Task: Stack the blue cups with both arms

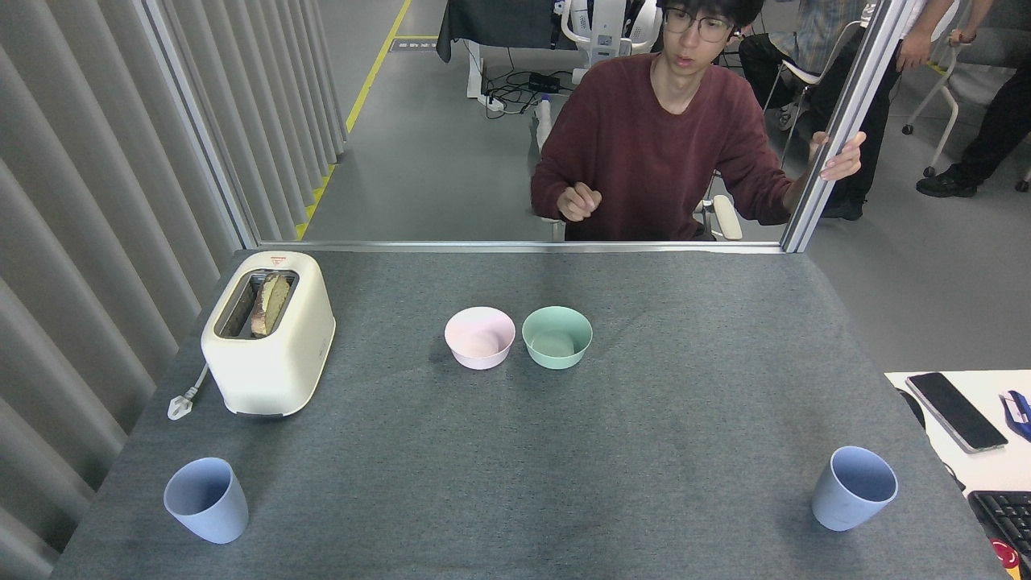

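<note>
Person (pixel 656 145) in maroon long-sleeved sweater, dark-framed glasses; no robot parts in view.

I'm looking down at a grey felt table (pixel 515 483) — two blue cups (pixel 208 499) (pixel 854 488) standing near its front corners, pink bowl (pixel 480 337) beside mint-green bowl (pixel 556 337) mid-table, toaster (pixel 269 332) sitting far left.

The worktop (pixel 644 451) lies bare between the 2 blue cups – left cup (pixel 207 499) and right cup (pixel 854 488) stand well apart. Farther back, the toaster (pixel 270 334) (left side), pink bowl (pixel 480 337) and green bowl (pixel 556 337) take up room.
</note>
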`<state>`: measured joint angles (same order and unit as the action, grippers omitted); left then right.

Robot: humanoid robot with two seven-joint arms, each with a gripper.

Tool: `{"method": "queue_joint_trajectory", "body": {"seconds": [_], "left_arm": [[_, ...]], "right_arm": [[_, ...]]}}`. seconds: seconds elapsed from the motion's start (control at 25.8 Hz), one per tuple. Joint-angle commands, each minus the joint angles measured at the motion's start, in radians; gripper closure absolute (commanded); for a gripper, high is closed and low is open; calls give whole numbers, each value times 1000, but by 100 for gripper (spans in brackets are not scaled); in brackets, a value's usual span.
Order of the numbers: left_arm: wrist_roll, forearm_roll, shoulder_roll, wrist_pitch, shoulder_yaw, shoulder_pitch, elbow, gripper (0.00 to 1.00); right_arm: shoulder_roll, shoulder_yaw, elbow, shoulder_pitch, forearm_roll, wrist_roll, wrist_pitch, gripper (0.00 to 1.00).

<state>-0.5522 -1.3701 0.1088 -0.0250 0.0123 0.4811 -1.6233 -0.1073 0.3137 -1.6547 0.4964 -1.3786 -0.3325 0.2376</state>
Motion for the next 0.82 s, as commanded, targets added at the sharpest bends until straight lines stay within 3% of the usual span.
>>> {"method": "queue_joint_trajectory", "body": {"seconds": [0.0, 0.23, 0.78], "left_arm": [[3, 2, -1, -1, 0, -2, 5, 0], [37, 92, -9, 102, -23, -105, 138, 0], [38, 97, 12, 109, -49, -369, 453, 0]], "right_arm": [[0, -1, -2, 1, -10, -3, 0, 0], [0, -1, -8, 1, -10, -3, 0, 0], [0, -1, -8, 1, -17, -5, 0, 0]]}}
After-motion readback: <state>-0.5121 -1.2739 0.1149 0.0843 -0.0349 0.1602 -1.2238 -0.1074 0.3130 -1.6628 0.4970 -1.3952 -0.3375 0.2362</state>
